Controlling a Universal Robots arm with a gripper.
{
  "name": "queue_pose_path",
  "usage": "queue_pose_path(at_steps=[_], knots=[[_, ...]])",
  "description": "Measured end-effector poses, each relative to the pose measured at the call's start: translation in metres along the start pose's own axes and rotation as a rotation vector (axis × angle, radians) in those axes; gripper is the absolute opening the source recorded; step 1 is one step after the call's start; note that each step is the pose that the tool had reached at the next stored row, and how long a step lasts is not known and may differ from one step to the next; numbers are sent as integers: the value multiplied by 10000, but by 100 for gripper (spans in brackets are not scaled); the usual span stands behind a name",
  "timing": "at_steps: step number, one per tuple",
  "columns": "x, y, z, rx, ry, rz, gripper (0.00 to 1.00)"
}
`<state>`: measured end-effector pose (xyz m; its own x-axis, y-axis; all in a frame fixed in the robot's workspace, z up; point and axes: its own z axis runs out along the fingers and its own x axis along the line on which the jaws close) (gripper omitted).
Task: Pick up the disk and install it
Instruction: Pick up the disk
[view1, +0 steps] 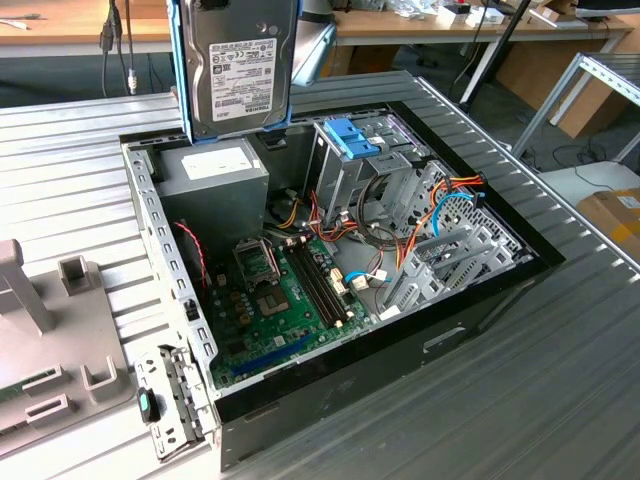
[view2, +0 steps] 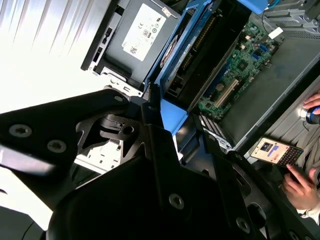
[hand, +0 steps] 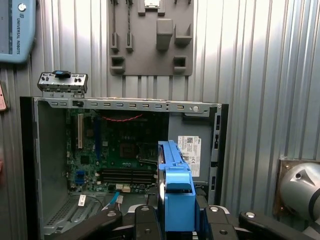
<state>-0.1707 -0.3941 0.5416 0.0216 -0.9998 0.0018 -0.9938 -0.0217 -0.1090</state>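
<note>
We see the disk (view1: 240, 70) held upright at the upper centre of the exterior view, above the open computer case (view1: 430, 345) and roughly over the grey power-supply box (view1: 215, 172). In the first wrist view the end effector (hand: 179, 220) is clenched on the disk's blue bracket (hand: 176, 175). We judge the disk stiff, dense and shock-sensitive. It is best gripped on the bracket sides, not the label face.
</note>
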Motion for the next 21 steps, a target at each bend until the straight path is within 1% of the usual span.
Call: queue_pose_path(at_steps=[2,3,5,7,9,13,15,21], knots=[[19,-8,1,-1,0,1,37],[45,-15,2,-1,0,2,37],[76,-20,3,-1,0,2,37],[133,-22,7,-1,9,74,37],[156,-22,10,-1,15,140,37],[164,-22,10,-2,19,170,37],[186,-21,10,-1,19,170,37],[203,-21,10,-1,18,170,37]])
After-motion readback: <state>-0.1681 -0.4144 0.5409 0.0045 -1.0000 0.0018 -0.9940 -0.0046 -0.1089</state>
